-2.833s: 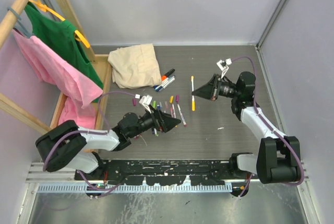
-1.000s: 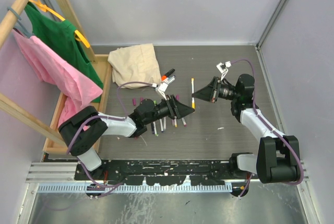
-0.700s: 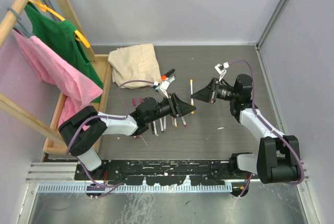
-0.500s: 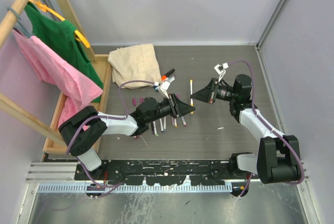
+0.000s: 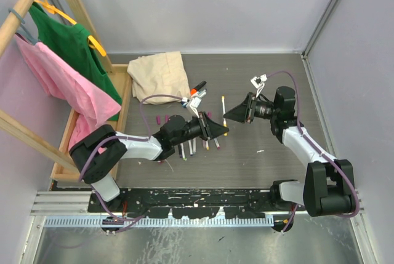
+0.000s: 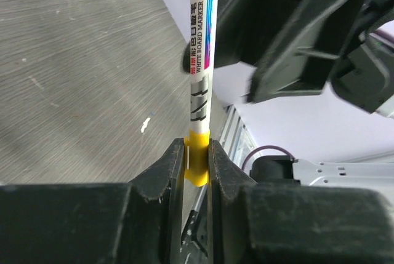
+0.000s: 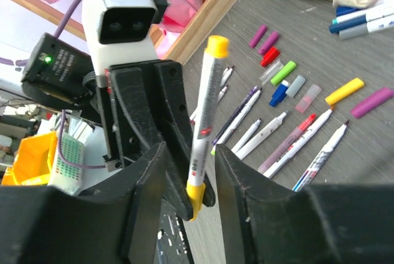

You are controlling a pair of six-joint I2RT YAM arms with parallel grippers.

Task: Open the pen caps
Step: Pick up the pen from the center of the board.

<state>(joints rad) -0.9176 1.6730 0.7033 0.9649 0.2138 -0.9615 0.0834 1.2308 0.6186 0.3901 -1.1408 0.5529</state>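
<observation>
Your left fingers (image 6: 157, 175) pinch the yellow plastic cap (image 6: 197, 160) of a thin white-barrelled marker pen (image 6: 201, 85); your right fingers (image 7: 249, 178) sit parted around it.

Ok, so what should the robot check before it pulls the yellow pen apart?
1. Left gripper shut on the yellow end: ok.
2. Right gripper tight on the white barrel: not ok, gaps show on both sides.
3. The pinched yellow end is the cap, not the tail plug: cannot tell.
4. Barrel held up off the table: ok.
</observation>
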